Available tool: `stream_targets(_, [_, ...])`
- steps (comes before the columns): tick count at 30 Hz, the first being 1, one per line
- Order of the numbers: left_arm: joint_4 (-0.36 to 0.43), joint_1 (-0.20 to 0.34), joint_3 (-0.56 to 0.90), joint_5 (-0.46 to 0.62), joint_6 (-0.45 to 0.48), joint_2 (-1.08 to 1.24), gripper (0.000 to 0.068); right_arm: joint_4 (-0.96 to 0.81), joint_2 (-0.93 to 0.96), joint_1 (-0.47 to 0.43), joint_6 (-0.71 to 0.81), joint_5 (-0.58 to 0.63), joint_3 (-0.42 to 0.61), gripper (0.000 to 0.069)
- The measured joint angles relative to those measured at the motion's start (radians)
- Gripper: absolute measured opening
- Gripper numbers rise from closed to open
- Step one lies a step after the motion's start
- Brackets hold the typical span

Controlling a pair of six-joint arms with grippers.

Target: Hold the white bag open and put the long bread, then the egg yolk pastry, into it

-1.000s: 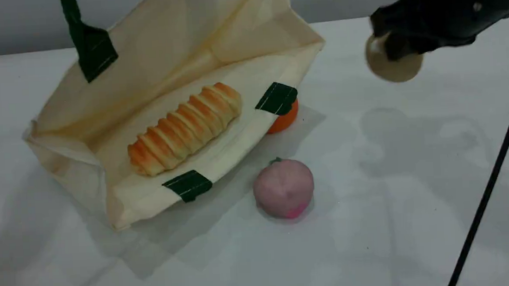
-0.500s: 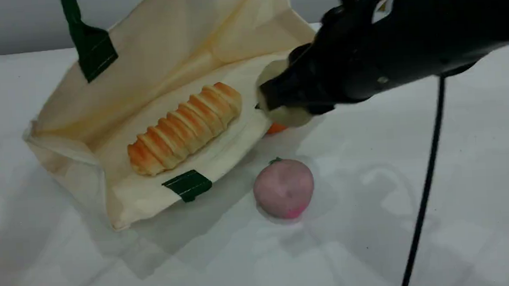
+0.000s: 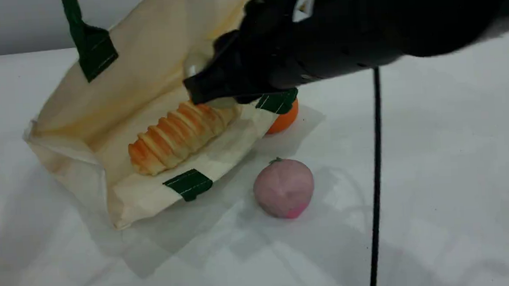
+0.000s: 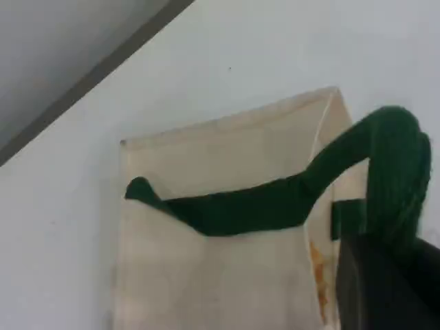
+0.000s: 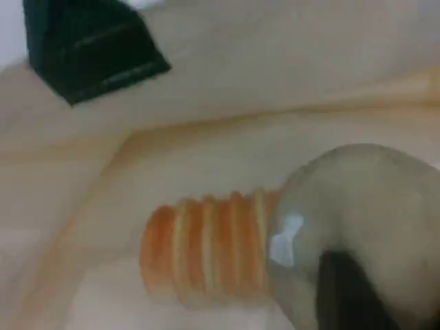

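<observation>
On the left we see the white bag (image 3: 155,74) held open, its green strap (image 4: 275,206) pinched in the closed left gripper (image 4: 385,275). Inside, on the lower panel, lies the long bread (image 3: 175,136). Just above its right end, our right gripper (image 3: 210,86) clasps the egg yolk pastry (image 5: 357,220) within the bag's mouth. Farther right sit an orange fruit (image 3: 284,118) against the bag and a pink ball (image 3: 284,187) on the table (image 3: 433,151).
</observation>
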Motion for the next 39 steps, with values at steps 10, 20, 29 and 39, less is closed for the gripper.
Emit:
stream_targets(10, [-0.031,0.0,0.0,0.0,0.0,0.0,0.0083,-0.107,0.125,0.0,-0.007,-0.037,-0.13,0.0167])
stream_targets(20, [-0.026,0.0,0.0,0.0,0.001,0.0,0.0083,-0.106,0.236,0.0,-0.011,0.048,-0.265,0.043])
stream_targets(29, [-0.026,0.0,0.0,0.0,0.001,0.0,0.0083,-0.09,0.177,-0.001,-0.008,0.182,-0.272,0.0619])
stream_targets(39, [-0.026,0.0,0.0,0.0,0.001,0.0,0.0083,-0.098,-0.003,-0.004,-0.039,0.5,-0.271,0.0544])
